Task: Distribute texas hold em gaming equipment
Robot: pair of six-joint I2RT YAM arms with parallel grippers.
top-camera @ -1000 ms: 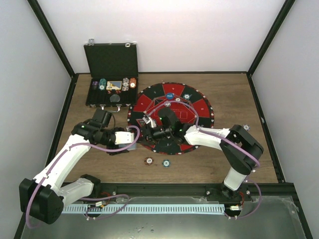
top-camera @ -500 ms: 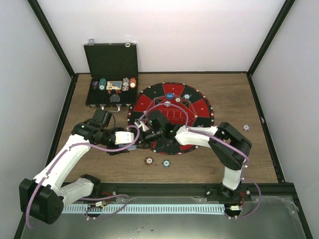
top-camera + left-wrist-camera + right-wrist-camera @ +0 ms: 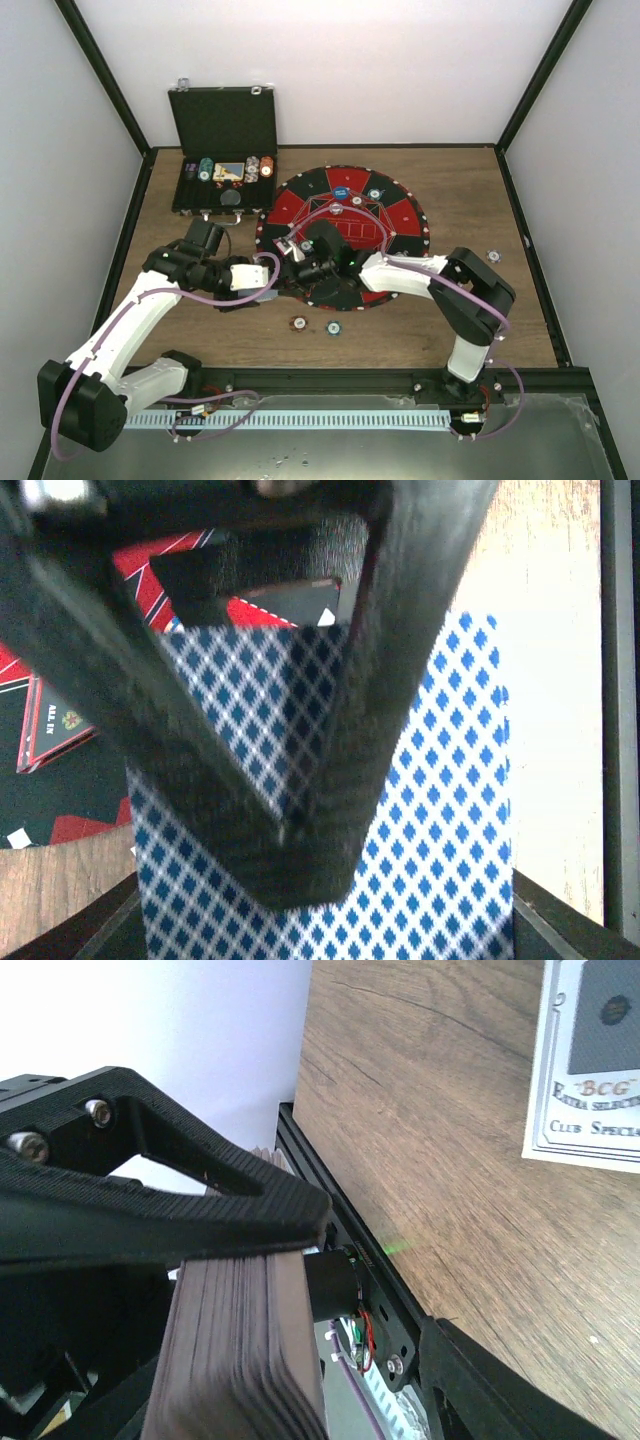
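My left gripper (image 3: 300,865) is shut on a deck of playing cards (image 3: 440,800) with blue-diamond backs, held at the mat's left edge (image 3: 268,284). My right gripper (image 3: 290,262) reaches in to the deck from the right. In the right wrist view its upper fingertip (image 3: 250,1210) lies on top of the stacked card edges (image 3: 240,1360), and the other finger stands well apart. A brown-red chip (image 3: 298,322) and a teal chip (image 3: 333,327) lie on the wood in front of the mat. A white chip (image 3: 493,256) lies far right. A blue button (image 3: 341,192) sits on the mat.
The big round red-and-black mat (image 3: 405,215) fills the table's middle. The open black case (image 3: 225,125), with chip stacks (image 3: 258,170) in it, stands at the back left. A white-bordered printed card (image 3: 590,1060) lies on the wood. The near rail (image 3: 400,1290) is close.
The right arm's elbow has swung in to the left, then eased back a little, with its gripper staying at the deck. The left arm and the deck have not moved.
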